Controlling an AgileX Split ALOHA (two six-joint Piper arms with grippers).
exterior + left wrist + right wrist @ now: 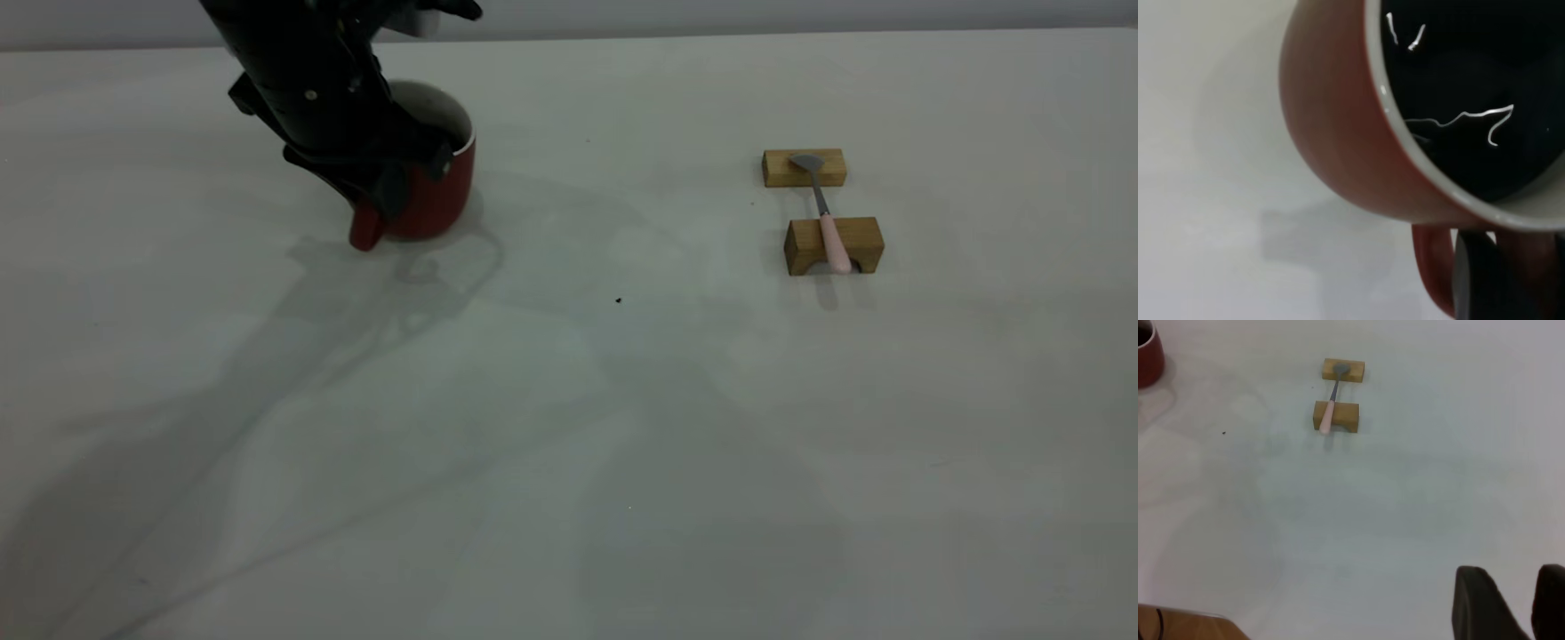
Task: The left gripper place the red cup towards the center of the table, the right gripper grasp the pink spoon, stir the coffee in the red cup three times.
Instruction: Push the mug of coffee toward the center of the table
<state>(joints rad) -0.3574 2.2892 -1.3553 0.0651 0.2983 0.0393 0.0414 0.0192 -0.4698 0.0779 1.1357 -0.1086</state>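
1. Left gripper (391, 182) at approx 10 o'clock of the exterior view, down over the red cup (436, 191); arm comes in from the top edge.
2. Its fingers (389, 188) sit at the cup's handle on the near-left side. One dark finger (1475, 277) shows right against the handle in the left wrist view, w/ red on both sides of it. Looks clamped on the handle, though the 2nd finger can't be made out clearly.
3. Red cup stands on the table (569, 444), far-left area, well apart from the table's middle. Rim white, upright as far as can be told.
4. Coffee (1471, 100) fills the cup: dark, glossy, thin bright reflections on its surface.
5. Pink spoon (827, 222) at approx 2 o'clock, well apart from the cup. It bridges two wooden blocks: bowl on the far block (804, 167), pink handle across the near block (834, 244), handle end sticking out past its near face.
6. Right gripper (1515, 603) not seen in the exterior view. In the right wrist view two dark fingers (1481, 603) show w/ a gap between them, spread, nothing in between, hanging above bare table, well apart from the spoon (1330, 407).
7. Small dark speck (619, 300) on the table between cup and blocks.
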